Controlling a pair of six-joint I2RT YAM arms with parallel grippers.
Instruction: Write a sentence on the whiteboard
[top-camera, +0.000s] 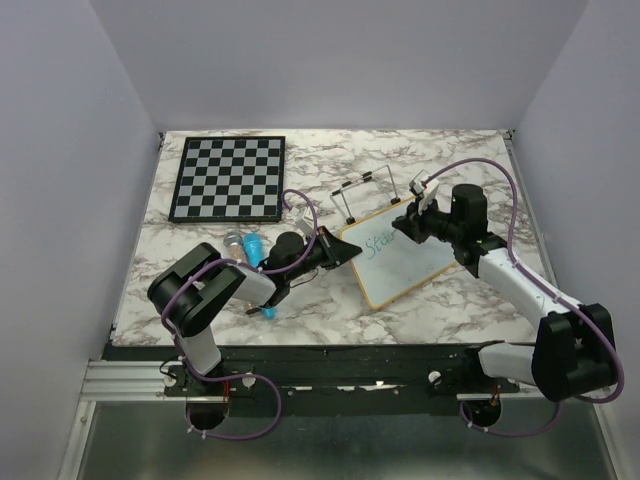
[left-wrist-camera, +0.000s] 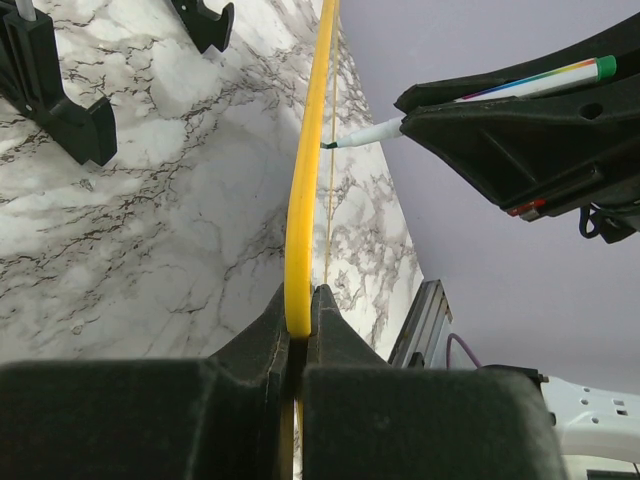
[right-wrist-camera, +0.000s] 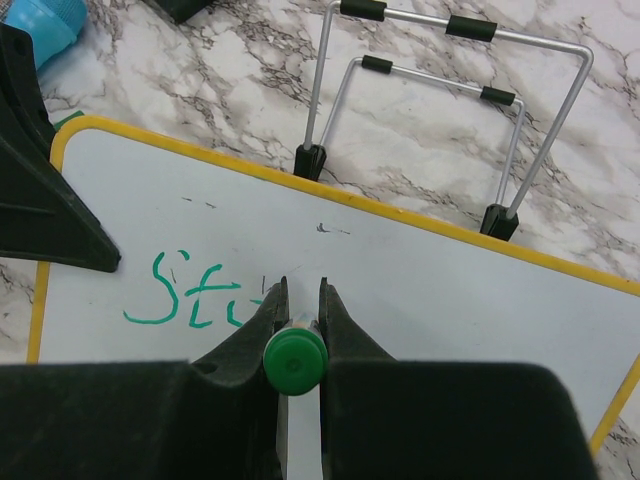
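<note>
The whiteboard (top-camera: 405, 262) is held up off the marble table with a thin yellow frame (right-wrist-camera: 420, 213). Green letters reading roughly "Sta" (right-wrist-camera: 190, 300) stand at its upper left. My left gripper (top-camera: 340, 250) is shut on the board's left edge; in the left wrist view the jaws (left-wrist-camera: 300, 310) pinch the yellow frame (left-wrist-camera: 305, 200). My right gripper (right-wrist-camera: 300, 290) is shut on a green-capped marker (right-wrist-camera: 294, 362), held over the board just right of the letters. The marker's tip (left-wrist-camera: 335, 144) meets the board surface in the left wrist view.
A wire easel stand (top-camera: 365, 195) sits just behind the board. A chessboard (top-camera: 228, 178) lies at the back left. A blue object (top-camera: 254, 246) and a silver one (top-camera: 233, 240) lie by the left arm, with a small blue piece (top-camera: 268, 313) nearer the front.
</note>
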